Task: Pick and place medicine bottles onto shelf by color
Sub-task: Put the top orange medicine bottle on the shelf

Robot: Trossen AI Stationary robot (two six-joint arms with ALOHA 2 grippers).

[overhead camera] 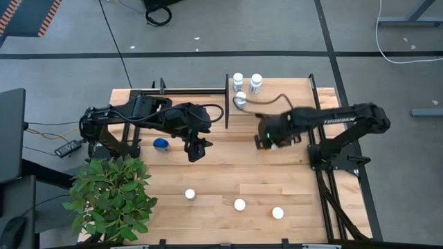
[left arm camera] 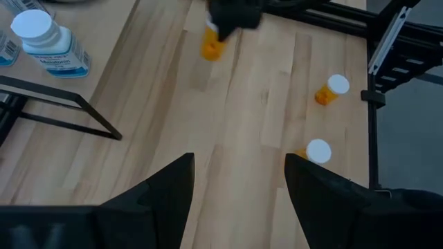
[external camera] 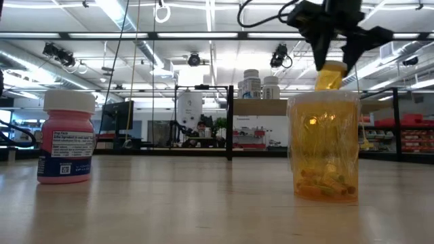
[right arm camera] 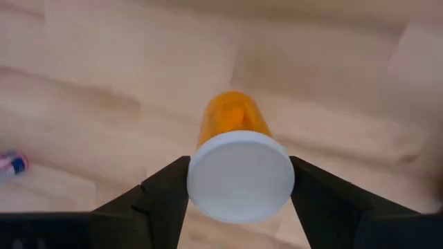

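Orange translucent pill bottle with a white round cap (right arm camera: 239, 166) is clamped by the cap between the right gripper (overhead camera: 265, 140) fingers, lifted off the wood, roughly mid-table, right of centre; low view shows it hanging under that gripper (external camera: 332, 74), above the tabletop. Left gripper (overhead camera: 196, 150) hovers left of centre, jaws apart, nothing in them; its dark fingers (left arm camera: 163, 194) frame bare planks. Squat blue bottle (overhead camera: 161, 144) stands just left of the left gripper. Three white-capped bottles sit along the near side: one near-centre-left (overhead camera: 190, 194), one near-centre (overhead camera: 239, 204), one further right (overhead camera: 277, 212); the low view puts an orange one (external camera: 324, 146) and a pink-bodied one with a white cap (external camera: 66, 141) close to the camera. Small light-wood shelf panel with black metal rails (overhead camera: 277, 93) is at the far right of the plank-patterned wooden tabletop (overhead camera: 228, 176), holding three white-capped pale bottles at its far-left corner (overhead camera: 247, 83). Green leafy plant (overhead camera: 114, 197) at near-left corner.
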